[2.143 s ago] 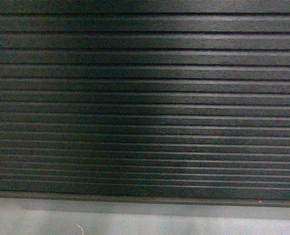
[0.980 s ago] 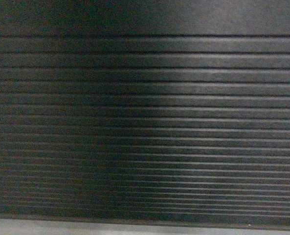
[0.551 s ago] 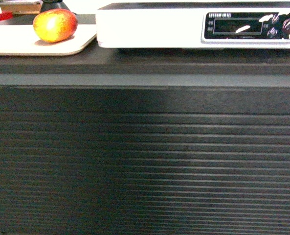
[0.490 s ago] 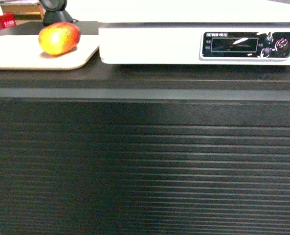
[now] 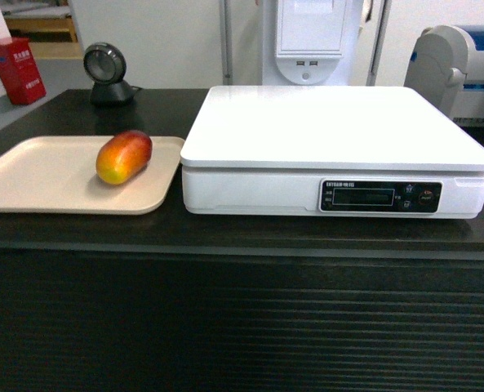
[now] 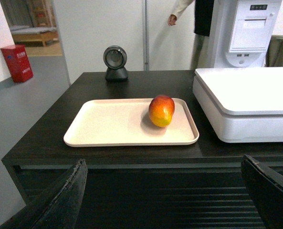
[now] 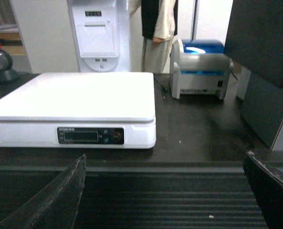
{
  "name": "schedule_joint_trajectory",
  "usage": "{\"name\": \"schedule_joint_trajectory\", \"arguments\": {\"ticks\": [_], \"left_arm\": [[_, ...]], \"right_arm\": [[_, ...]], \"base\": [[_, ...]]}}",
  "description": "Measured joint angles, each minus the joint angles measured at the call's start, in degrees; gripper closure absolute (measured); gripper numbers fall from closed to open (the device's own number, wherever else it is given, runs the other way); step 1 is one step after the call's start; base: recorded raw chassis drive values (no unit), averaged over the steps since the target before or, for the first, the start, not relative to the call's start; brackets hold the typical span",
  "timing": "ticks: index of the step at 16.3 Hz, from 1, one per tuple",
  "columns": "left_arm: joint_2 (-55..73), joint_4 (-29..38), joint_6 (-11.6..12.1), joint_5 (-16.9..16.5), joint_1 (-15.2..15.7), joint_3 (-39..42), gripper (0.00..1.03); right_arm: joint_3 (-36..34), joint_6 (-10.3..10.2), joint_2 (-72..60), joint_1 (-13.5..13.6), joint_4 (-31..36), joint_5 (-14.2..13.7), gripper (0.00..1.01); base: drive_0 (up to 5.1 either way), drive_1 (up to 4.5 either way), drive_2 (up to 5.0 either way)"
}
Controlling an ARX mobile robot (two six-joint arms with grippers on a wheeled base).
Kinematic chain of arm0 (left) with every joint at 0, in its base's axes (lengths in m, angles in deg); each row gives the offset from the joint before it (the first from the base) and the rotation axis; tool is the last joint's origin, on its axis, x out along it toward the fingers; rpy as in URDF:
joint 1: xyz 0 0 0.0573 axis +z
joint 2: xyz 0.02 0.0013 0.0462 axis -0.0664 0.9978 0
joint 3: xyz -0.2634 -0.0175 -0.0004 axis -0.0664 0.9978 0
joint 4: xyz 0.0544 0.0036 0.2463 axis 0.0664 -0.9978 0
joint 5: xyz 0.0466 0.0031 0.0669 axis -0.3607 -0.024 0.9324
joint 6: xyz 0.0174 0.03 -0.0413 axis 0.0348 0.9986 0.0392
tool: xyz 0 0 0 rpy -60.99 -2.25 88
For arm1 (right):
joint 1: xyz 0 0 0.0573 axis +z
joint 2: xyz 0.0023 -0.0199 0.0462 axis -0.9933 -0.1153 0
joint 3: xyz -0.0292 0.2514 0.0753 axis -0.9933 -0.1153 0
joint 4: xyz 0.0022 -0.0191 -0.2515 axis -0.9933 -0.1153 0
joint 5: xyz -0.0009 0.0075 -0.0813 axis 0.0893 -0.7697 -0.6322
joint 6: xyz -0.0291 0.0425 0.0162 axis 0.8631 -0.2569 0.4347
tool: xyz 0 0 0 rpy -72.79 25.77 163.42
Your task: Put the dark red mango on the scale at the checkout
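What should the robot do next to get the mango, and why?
Probably reach the left gripper forward toward the dark red mango. It lies untouched on the beige tray, left of the bare scale, and the gripper's fingers are spread wide.

Premises: a shop checkout. A black bench (image 5: 86, 233) with ribbed front carries a white scale (image 5: 335, 151) at centre frame, a barcode scanner (image 5: 105, 73) at upper left, and a receipt printer (image 7: 199, 67) at upper right.
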Motion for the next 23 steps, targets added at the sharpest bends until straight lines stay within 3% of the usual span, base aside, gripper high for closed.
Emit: {"name": "schedule_joint_trajectory", "arguments": {"ticks": [23], "left_arm": [[0.0, -0.13, 0.0, 0.02, 0.0, 0.0, 0.05]], "right_arm": [[0.0, 0.02, 0.0, 0.0, -0.2, 0.04, 0.03]], "base": [[0.0, 0.0, 0.0]]}}
